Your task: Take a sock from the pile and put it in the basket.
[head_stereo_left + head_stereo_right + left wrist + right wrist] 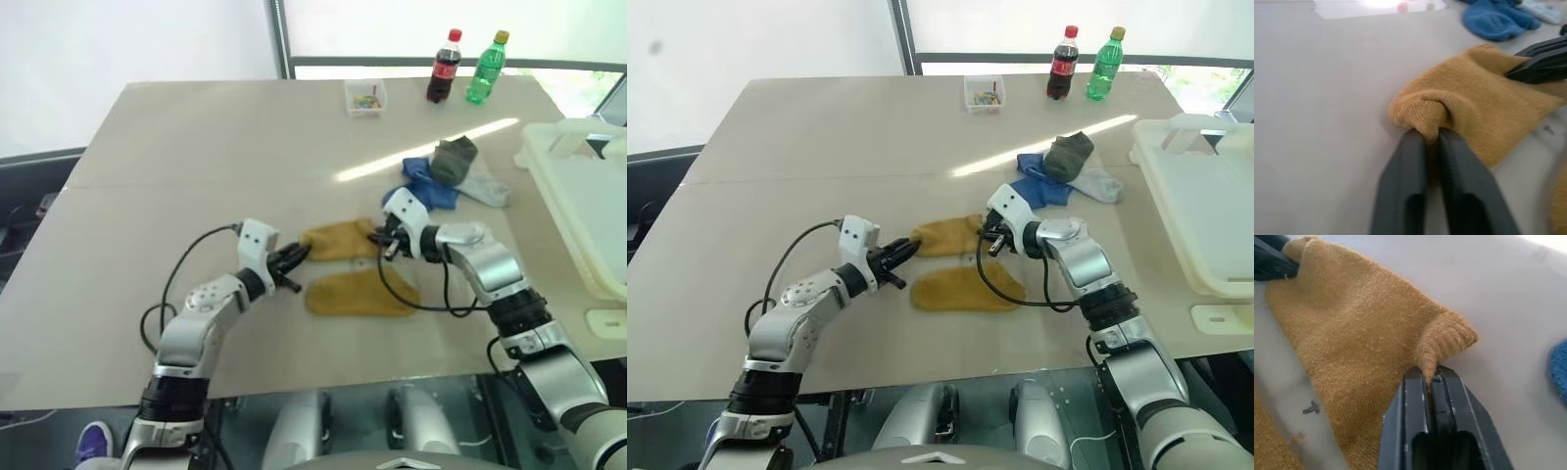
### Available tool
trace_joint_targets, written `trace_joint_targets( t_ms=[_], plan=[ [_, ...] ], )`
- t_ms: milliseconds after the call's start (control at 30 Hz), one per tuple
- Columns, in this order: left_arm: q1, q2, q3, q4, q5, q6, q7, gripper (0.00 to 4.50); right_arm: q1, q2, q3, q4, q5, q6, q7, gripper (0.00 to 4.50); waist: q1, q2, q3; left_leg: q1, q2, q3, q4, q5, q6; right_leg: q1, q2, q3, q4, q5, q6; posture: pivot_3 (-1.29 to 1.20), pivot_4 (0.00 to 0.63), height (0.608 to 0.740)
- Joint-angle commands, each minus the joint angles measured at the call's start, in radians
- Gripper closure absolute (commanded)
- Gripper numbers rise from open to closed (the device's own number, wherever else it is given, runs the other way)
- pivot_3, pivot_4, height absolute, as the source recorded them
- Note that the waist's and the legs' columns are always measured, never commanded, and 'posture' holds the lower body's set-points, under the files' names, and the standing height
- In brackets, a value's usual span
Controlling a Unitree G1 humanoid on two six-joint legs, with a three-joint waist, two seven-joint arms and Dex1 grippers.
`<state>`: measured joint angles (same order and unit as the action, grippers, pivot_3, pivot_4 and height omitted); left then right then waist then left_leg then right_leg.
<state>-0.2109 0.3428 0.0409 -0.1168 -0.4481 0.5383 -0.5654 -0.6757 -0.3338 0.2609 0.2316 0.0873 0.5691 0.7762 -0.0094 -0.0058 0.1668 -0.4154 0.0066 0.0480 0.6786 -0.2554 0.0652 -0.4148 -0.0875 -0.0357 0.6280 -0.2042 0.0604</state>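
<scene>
Gripping stage: a yellow sock (pixel 338 239) is being pinched at both ends on the table (pixel 176 157).
It is being clamped by the left gripper (pixel 297 257) and right gripper (pixel 382 238); a joint release on the table is being called for.

Robot lab — bare test table (pixel 196 157)
</scene>
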Motion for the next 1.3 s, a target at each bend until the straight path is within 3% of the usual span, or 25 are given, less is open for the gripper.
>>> trace_joint_targets(
  t_ms=[33, 100, 200, 400, 633, 933, 1033, 1067, 1100, 1167, 1200, 1300],
  plan=[
    [0.007, -0.01, 0.09, -0.11, -0.182, 0.05, -0.065, 4.36, 0.022, -0.04, -0.085, -0.153, 0.077, 0.073, 0.026, 4.5, 0.0, 0.0, 0.001, 0.0, 0.0, 0.0, 0.0, 0.0, 0.0, 0.0, 0.0, 0.0, 0.0, 0.0, 0.0, 0.0, 0.15, 0.732],
    [0.03, 0.013, 0.131, -0.17, -0.288, 0.115, -0.1, 4.36, 0.054, -0.071, -0.119, -0.273, 0.145, 0.151, 0.057, 4.5, -0.001, 0.0, 0.001, -0.002, 0.001, -0.001, 0.0, 0.0, 0.0, -0.001, -0.001, 0.0, 0.0, 0.0, 0.0, 0.0, 0.15, 0.732],
    [0.114, 0.131, 0.167, -0.281, -0.409, 0.217, -0.193, 4.36, 0.154, -0.155, -0.168, -0.547, 0.279, 0.313, 0.1, 4.5, -0.004, 0.0, 0.001, -0.003, 0.001, 0.0, -0.001, 0.0, 0.0, -0.003, -0.001, 0.0, -0.001, 0.0, 0.0, 0.0, 0.15, 0.732],
    [0.198, 0.243, 0.157, -0.327, -0.446, 0.265, -0.238, 4.36, 0.338, -0.246, -0.149, -0.789, 0.311, 0.406, 0.028, 4.5, 0.003, 0.0, 0.001, -0.001, 0.001, -0.001, -0.004, -0.003, 0.004, -0.003, -0.002, -0.001, -0.002, -0.003, -0.005, 0.0, 0.15, 0.732],
    [0.237, 0.256, 0.032, -0.339, -0.305, 0.172, -0.243, 4.36, 0.398, -0.238, -0.096, -0.784, 0.278, 0.378, -0.057, 4.5, 0.002, 0.0, 0.001, 0.0, 0.001, 0.001, -0.002, -0.002, 0.003, -0.003, -0.002, 0.001, -0.002, -0.003, -0.005, 0.0, 0.15, 0.732],
    [0.239, 0.233, 0.012, -0.297, -0.233, 0.13, -0.206, 4.36, 0.409, -0.258, -0.077, -0.769, 0.27, 0.361, -0.077, 4.5, 0.006, 0.0, 0.001, -0.001, 0.001, 0.001, -0.003, -0.002, 0.003, -0.003, -0.002, 0.0, -0.002, -0.003, -0.005, 0.0, 0.15, 0.732],
    [0.236, 0.224, 0.008, -0.281, -0.209, 0.108, -0.197, 3.53, 0.417, -0.265, -0.071, -0.764, 0.263, 0.355, -0.083, 4.5, 0.007, 0.0, 0.001, -0.001, 0.001, 0.0, -0.003, -0.002, 0.003, -0.003, -0.002, 0.0, -0.002, -0.003, -0.005, 0.0, 0.15, 0.732],
    [0.236, 0.223, 0.007, -0.279, -0.201, 0.101, -0.196, 2.88, 0.419, -0.267, -0.069, -0.762, 0.261, 0.352, -0.086, 4.5, 0.008, 0.0, 0.001, -0.001, 0.001, 0.0, -0.003, -0.002, 0.003, -0.003, -0.001, 0.0, -0.002, -0.003, -0.005, 0.0, 0.15, 0.732],
    [0.236, 0.225, 0.005, -0.277, -0.194, 0.094, -0.199, 2.66, 0.422, -0.271, -0.067, -0.763, 0.262, 0.352, -0.084, 4.5, 0.008, 0.0, 0.001, -0.001, 0.001, 0.0, -0.003, -0.002, 0.003, -0.003, -0.001, 0.0, -0.002, -0.003, -0.005, 0.0, 0.15, 0.732],
    [0.241, 0.228, 0.006, -0.276, -0.179, 0.082, -0.198, 1.78, 0.434, -0.281, -0.064, -0.77, 0.262, 0.342, -0.08, 4.5, 0.01, 0.0, 0.001, -0.001, 0.001, 0.0, -0.003, -0.002, 0.003, -0.003, -0.001, 0.0, -0.002, -0.003, -0.005, 0.0, 0.15, 0.732],
    [0.243, 0.231, 0.006, -0.273, -0.171, 0.076, -0.2, 1.13, 0.437, -0.284, -0.064, -0.771, 0.258, 0.332, -0.083, 4.5, 0.01, 0.0, 0.001, -0.001, 0.001, 0.001, -0.003, -0.002, 0.003, -0.003, -0.001, 0.0, -0.002, -0.003, -0.005, 0.0, 0.15, 0.732],
    [0.252, 0.247, 0.035, -0.261, -0.18, 0.069, -0.224, 0.05, 0.43, -0.279, -0.078, -0.743, 0.25, 0.289, -0.085, 4.5, 0.011, 0.0, 0.001, -0.001, 0.001, 0.001, -0.003, -0.002, 0.003, -0.003, -0.001, 0.0, -0.002, -0.003, -0.005, 0.0, 0.15, 0.732]
  ],
)
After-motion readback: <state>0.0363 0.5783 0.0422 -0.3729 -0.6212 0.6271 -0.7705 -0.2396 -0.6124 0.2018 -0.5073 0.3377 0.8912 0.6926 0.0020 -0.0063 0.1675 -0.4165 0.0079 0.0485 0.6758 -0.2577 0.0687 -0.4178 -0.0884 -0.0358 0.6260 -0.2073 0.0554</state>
